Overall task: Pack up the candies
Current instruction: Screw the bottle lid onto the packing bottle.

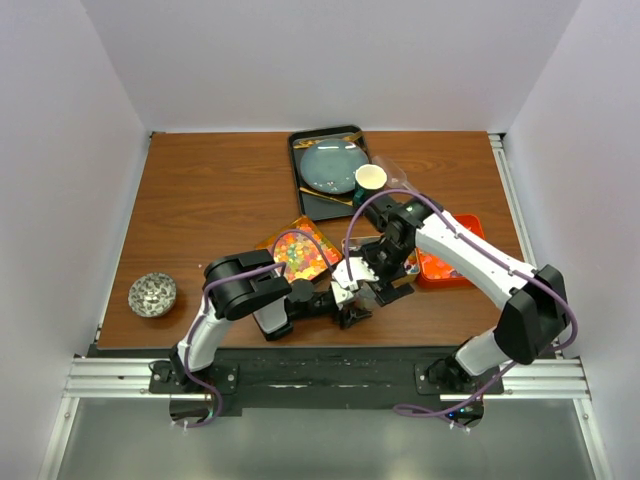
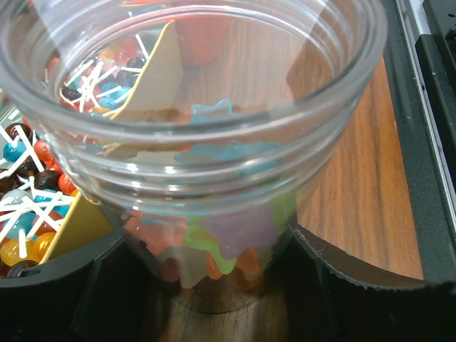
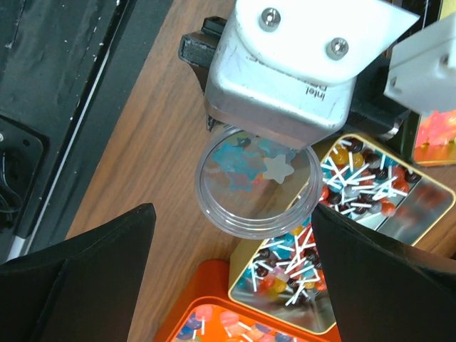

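Now we see our left gripper (image 2: 214, 285) hugging a clear jar (image 3: 214, 203) from both sides. At the bottom of the jar lie star candies (image 3: 276, 169), blue, white, green and purple. Our right gripper (image 3: 234, 214) hangs over the jar with its jaws wide apart and nothing in them. Just beside the jar is a gold tin (image 3: 431, 206) full of lollipops (image 3: 349, 178). Near the tin is an orange tray (image 3: 210, 281) holding little sweets (image 3: 214, 324).
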Available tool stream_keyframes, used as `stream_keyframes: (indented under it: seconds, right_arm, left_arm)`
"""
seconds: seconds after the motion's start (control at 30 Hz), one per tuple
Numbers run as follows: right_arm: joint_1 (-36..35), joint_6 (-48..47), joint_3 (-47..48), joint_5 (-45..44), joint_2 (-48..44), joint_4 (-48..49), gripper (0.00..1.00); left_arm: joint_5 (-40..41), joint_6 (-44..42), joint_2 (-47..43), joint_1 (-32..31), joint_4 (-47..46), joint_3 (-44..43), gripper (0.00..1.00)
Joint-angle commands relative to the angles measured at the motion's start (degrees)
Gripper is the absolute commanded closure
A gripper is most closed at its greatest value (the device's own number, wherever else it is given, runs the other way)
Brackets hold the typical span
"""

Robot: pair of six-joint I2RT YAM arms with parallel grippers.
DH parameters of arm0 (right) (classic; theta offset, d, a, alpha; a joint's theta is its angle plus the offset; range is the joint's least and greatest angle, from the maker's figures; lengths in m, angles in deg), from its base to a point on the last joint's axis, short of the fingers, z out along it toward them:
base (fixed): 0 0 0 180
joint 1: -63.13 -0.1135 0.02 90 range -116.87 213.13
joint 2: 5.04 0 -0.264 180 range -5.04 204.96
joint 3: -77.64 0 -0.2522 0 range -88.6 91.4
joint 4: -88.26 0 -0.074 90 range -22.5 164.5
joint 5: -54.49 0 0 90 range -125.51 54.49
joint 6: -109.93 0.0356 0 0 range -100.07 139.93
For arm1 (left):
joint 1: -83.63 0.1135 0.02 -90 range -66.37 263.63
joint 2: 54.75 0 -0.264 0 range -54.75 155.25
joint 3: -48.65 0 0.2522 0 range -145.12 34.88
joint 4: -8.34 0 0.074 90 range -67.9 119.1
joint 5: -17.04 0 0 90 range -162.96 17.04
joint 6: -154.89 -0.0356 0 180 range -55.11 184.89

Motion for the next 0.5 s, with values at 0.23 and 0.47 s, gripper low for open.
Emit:
stream_keyframes:
  seconds: [0.23,0.47]
  right_arm:
    - [-0.01,7.65,-6.32,-3.59,-9.3,-9.34,0.08]
    - [4.29,10.81,-2.03,-2.9,-6.52,-7.06,0.09]
  left_arm:
    - [0.9,-2.41,3.57,0.36,2.94,1.28,1.0]
    - [-0.33,-2.32,3.57,0.28,3.2,1.28,1.0]
